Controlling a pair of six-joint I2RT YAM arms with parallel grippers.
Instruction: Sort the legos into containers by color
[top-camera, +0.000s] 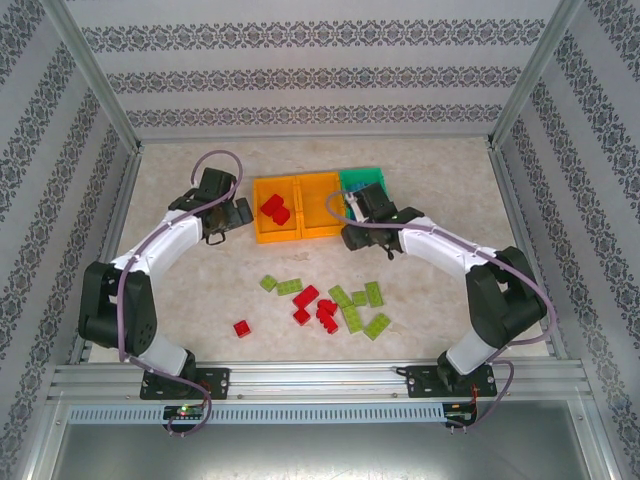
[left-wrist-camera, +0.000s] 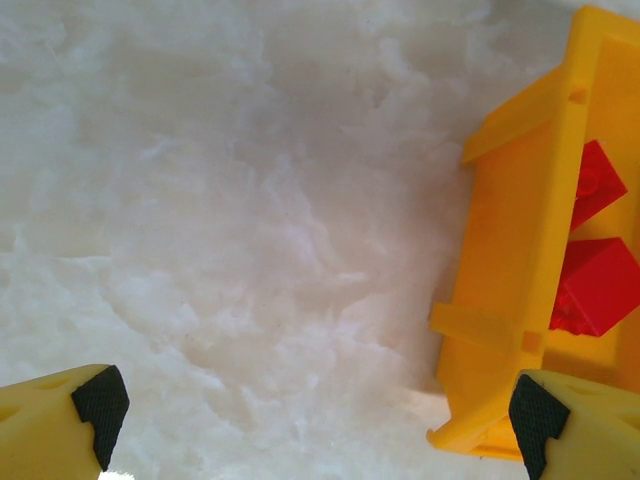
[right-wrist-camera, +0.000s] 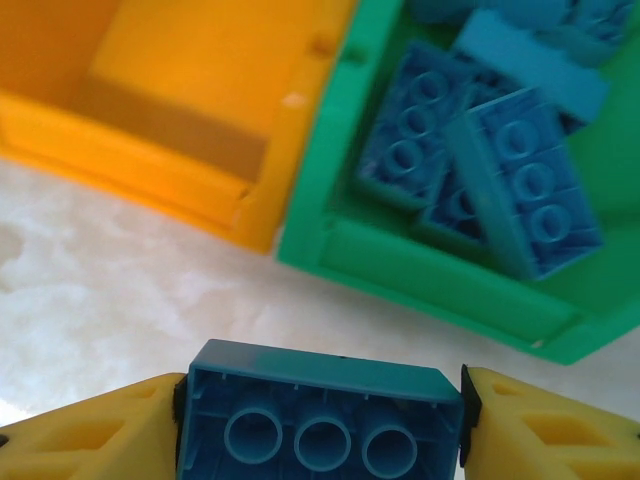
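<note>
Three bins stand in a row at the back: the left orange bin (top-camera: 276, 213) with red legos (top-camera: 274, 208) in it, the middle orange bin (top-camera: 322, 205), and the green bin (top-camera: 364, 181). My right gripper (right-wrist-camera: 320, 425) is shut on a blue lego (right-wrist-camera: 320, 412), underside up, just short of the green bin (right-wrist-camera: 420, 270), which holds several blue legos (right-wrist-camera: 500, 170). My left gripper (left-wrist-camera: 310, 420) is open over bare table beside the left orange bin (left-wrist-camera: 520, 260). Loose red legos (top-camera: 315, 305) and lime green legos (top-camera: 360, 308) lie near the front.
A single red lego (top-camera: 242, 328) lies apart at the front left. Patterned walls and a metal frame enclose the table (top-camera: 450, 290) on three sides. The middle orange bin (right-wrist-camera: 200, 90) looks empty in the right wrist view.
</note>
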